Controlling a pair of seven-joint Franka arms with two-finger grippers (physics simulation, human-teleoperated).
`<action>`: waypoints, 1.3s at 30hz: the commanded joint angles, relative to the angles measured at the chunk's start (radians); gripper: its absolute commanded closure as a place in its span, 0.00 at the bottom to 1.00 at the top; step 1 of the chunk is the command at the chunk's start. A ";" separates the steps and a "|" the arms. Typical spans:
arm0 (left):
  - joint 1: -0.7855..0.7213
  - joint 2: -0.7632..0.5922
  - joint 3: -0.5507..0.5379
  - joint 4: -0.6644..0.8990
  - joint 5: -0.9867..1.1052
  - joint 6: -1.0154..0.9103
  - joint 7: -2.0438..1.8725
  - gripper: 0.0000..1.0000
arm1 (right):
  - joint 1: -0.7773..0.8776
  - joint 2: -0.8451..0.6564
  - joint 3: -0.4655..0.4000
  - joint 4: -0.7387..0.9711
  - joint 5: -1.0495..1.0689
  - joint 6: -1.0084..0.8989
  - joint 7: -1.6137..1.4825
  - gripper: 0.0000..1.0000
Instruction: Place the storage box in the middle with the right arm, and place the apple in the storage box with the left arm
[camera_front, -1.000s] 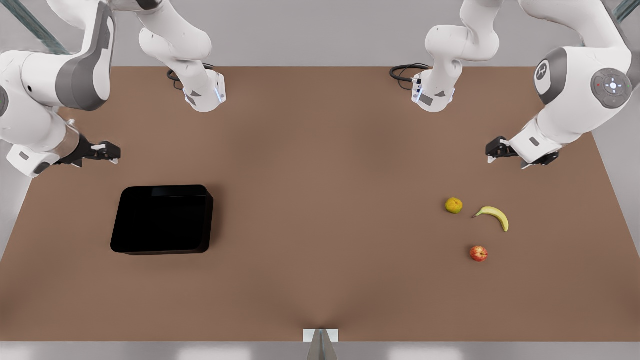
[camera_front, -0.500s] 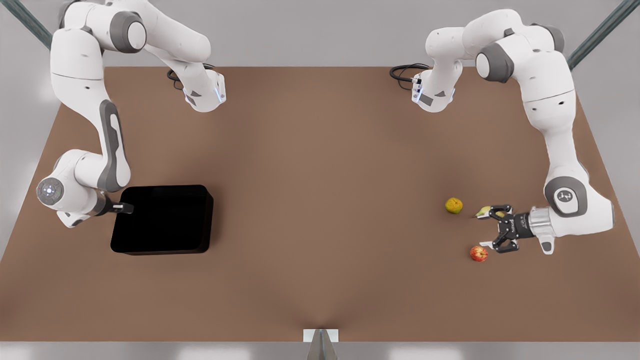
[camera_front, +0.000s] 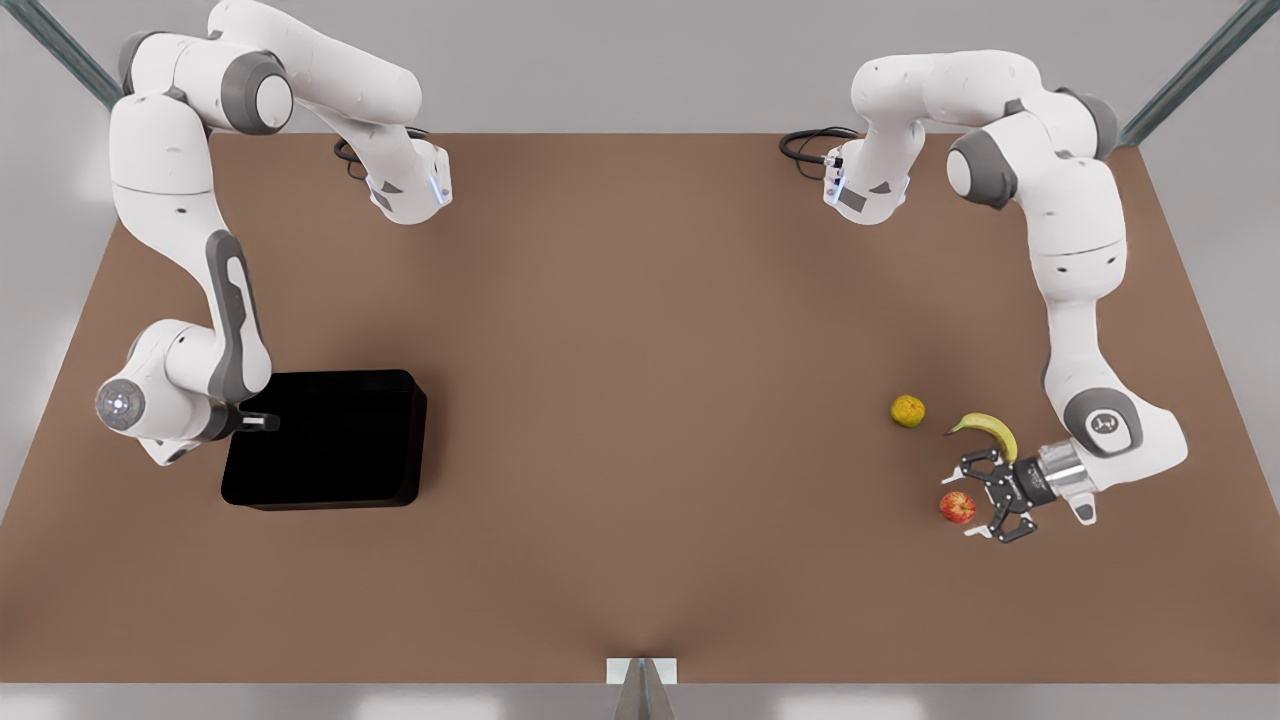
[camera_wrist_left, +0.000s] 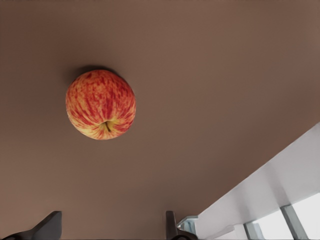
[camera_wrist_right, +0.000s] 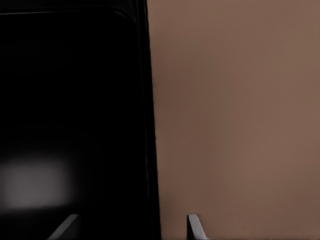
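1. The left claw (camera_front: 975, 500) sits low over the brown worktop (camera_front: 640, 400), its fingers spread wide and empty, with the apple (camera_front: 957, 507) just in front of the fingertips and not yet between them.
2. In the left wrist view the apple (camera_wrist_left: 100, 104) rests alone on the worktop ahead of the two fingertips (camera_wrist_left: 49, 227), apart from both.
3. The banana (camera_front: 988, 432) lies just beside the left claw, close to its far finger; whether they touch cannot be told.
4. A dull yellow-green fruit (camera_front: 907, 410) lies beyond the banana, apart from the claw and from the apple.
5. The right claw (camera_front: 258, 423) is at the edge of the storage box (camera_front: 325, 438); in the right wrist view the box wall (camera_wrist_right: 147, 125) runs between the two fingertips (camera_wrist_right: 195, 226), which stand apart on either side of it.
6. The storage box lies flat on the worktop, well apart from the fruits.
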 joint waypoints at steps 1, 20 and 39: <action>0.000 0.004 0.000 0.000 -0.003 0.000 0.005 0.00 | -0.001 0.000 0.000 0.000 0.000 0.000 0.000 0.36; 0.055 0.087 -0.017 -0.034 -0.107 0.057 0.097 0.00 | 0.005 0.033 -0.017 0.026 -0.008 -0.018 -0.101 0.79; 0.055 0.128 -0.020 -0.068 -0.364 0.034 0.126 0.06 | 0.242 0.000 0.058 0.279 0.028 -0.195 -0.106 0.79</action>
